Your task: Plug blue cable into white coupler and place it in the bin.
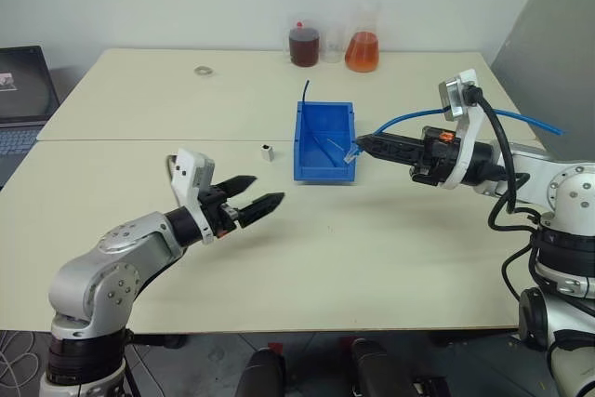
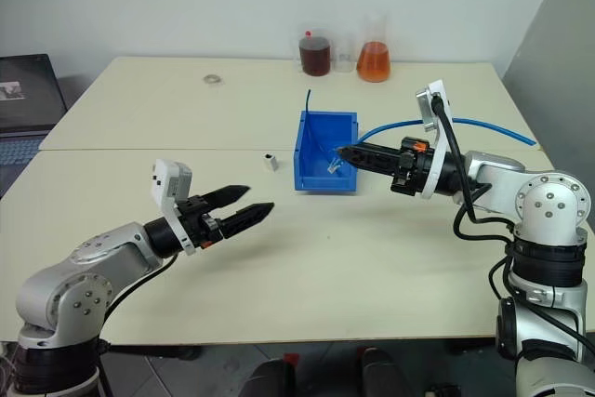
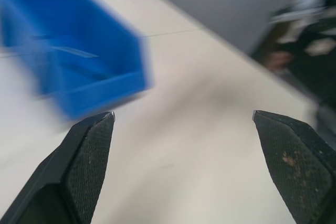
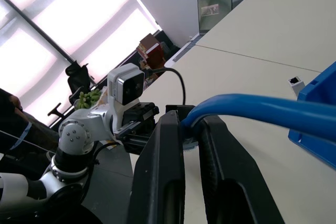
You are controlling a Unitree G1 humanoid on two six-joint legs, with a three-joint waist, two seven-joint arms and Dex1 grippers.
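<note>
The table (image 1: 372,258), two pale tops butted along a seam, carried everything. The bin (image 1: 324,141) sat near its middle across that seam, long axis running away from the robot, open top up, its lower lip toward the robot. The blue cable (image 1: 409,118) arced in from the right edge of the table, its long run lying roughly crosswise, and ended with its plug at the bin's right rim, pointing left into the bin. The right gripper (image 1: 361,143) reached in level from the right, its fingers pinched on the cable just behind the plug. The left gripper (image 1: 270,191) hung over the near tabletop, fingers spread wide and holding nothing, aimed toward the bin. The white coupler (image 1: 267,152) stood on the table just left of the bin, apart from it. A laptop (image 1: 20,90) sat at the far left, three flasks (image 1: 333,44) along the back edge, a small ring (image 1: 203,70) to their left.
</note>
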